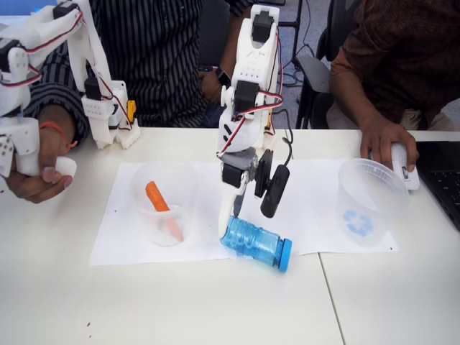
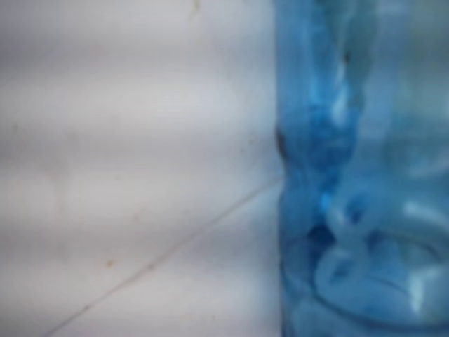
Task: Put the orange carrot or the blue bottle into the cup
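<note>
Straddling the lying blue bottle (image 1: 256, 244), fingers (image 1: 228, 215) spread wide apart

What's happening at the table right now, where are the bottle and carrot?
The gripper is open, low over the base end of the blue bottle, which lies on its side on the white paper. The orange carrot leans inside the unmarked clear cup on the left of the fixed view. The cup with the blue mark is tilted at the right, holding nothing.
</note>
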Controlling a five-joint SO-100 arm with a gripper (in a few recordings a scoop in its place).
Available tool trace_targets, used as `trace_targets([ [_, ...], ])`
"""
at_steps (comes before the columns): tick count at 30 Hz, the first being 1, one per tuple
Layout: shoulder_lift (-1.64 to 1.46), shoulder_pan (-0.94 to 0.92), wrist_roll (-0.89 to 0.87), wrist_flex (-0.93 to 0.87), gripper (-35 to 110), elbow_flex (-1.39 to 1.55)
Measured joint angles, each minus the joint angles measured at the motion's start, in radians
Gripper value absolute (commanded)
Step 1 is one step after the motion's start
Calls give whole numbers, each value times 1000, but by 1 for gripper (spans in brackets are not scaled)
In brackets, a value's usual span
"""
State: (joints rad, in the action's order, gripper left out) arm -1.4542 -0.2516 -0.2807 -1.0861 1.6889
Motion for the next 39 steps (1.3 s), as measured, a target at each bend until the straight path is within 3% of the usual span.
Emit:
trace_targets([
  [39,110,52,0,77,40,-17],
])
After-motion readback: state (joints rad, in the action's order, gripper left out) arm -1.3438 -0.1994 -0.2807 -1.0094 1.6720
